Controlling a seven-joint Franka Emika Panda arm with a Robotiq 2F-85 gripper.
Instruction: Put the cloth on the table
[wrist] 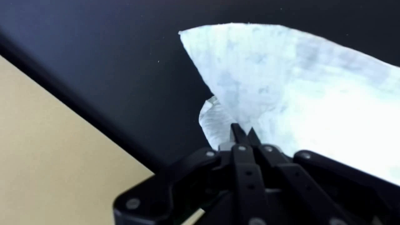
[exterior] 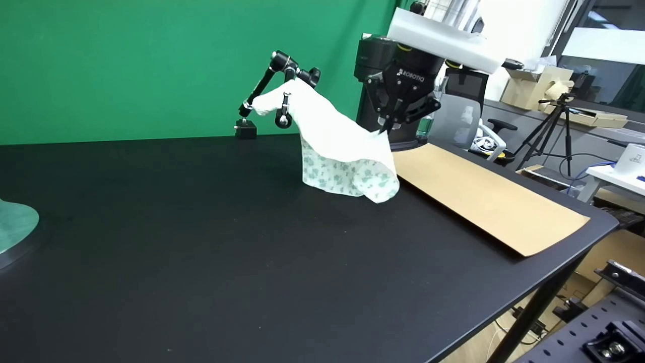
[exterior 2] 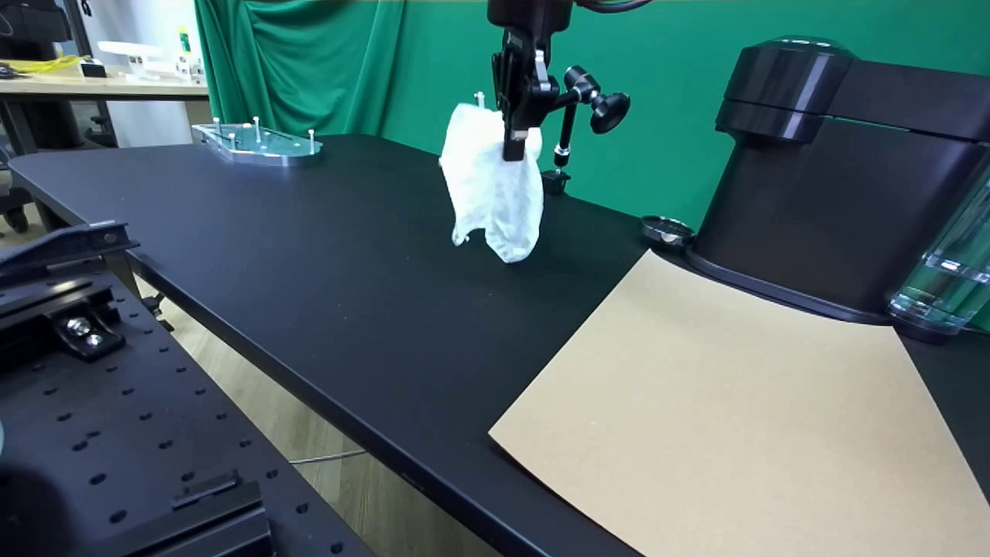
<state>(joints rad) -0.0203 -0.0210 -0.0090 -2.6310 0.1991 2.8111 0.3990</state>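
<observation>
Black table (exterior: 201,242): brown sheet (exterior 2: 735,410), coffee machine (exterior 2: 827,216); fingers (exterior 2: 514,147) pinching cloth (exterior: 332,136) draped over jointed stand (exterior: 281,63)

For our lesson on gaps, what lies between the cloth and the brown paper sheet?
The wrist view shows black tabletop between the patterned cloth and brown paper sheet.

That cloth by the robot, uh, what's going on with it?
The robot's gripper is closed on part of a white cloth with a green print. The upper end appears to be draped over a black jointed stand near the green backdrop. So the cloth is not yet laid flat on the table, and I can't tell whether its lowest corner touches down.
</observation>
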